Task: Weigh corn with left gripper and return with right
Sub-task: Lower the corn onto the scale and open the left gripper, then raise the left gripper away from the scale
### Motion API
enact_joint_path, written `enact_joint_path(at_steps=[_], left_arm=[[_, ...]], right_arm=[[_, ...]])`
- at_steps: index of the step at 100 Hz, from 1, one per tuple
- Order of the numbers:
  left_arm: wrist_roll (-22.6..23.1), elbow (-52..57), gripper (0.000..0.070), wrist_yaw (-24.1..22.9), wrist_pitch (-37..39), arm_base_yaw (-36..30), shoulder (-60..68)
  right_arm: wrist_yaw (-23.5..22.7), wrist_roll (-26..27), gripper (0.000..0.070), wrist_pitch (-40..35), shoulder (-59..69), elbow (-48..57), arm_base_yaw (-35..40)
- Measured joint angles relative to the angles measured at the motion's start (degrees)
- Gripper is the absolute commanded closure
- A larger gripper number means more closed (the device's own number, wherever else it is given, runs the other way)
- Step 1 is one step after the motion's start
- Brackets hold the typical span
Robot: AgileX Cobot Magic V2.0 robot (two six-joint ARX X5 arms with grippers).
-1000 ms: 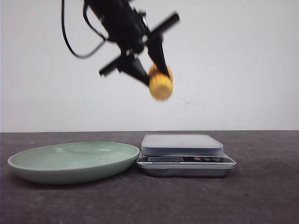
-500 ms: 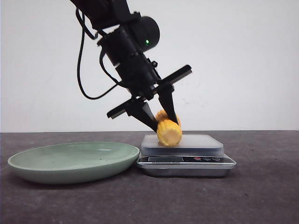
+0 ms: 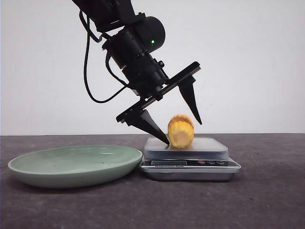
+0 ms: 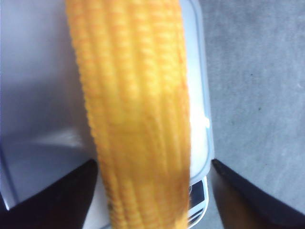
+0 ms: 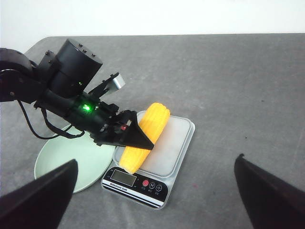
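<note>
The corn [image 3: 180,132] lies on the platform of the silver kitchen scale [image 3: 209,148], its near end reaching over the display side in the right wrist view [image 5: 145,136]. My left gripper [image 3: 183,133] is open around it, one finger low by the corn's left side, the other raised clear on the right. In the left wrist view the corn [image 4: 133,95] fills the gap between the spread fingers [image 4: 62,195]. My right gripper [image 5: 156,160] is open and empty, high above the scale [image 5: 176,143]; it is out of the front view.
A pale green plate [image 3: 71,164] sits on the dark table just left of the scale, also in the right wrist view [image 5: 62,152]. A white wall stands behind. The left arm's cable hangs above the plate.
My left gripper came down with the corn onto the scale, then opened. The corn now rests on the platform, let go.
</note>
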Motion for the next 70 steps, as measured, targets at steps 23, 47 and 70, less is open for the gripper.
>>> enact_joint_path(at_steps=[23,47,70], left_arm=[[0.1,5.9,0.0,-0.4,-3.0,0.0,0.0],[3.9,19.2,0.0,-6.0,-12.7,0.3,0.0],[10.1,37.4,0.0193,-10.7,-24.1,0.4,-0.5]], right_arm=[[0.1,-0.2,0.0045,0.0,0.0,0.0,0.0],[0.1,-1.0,0.0045,0.0,0.0,0.0,0.0],[3.2,-2.6,0.0045,-0.8,0.0,0.0,0.0]])
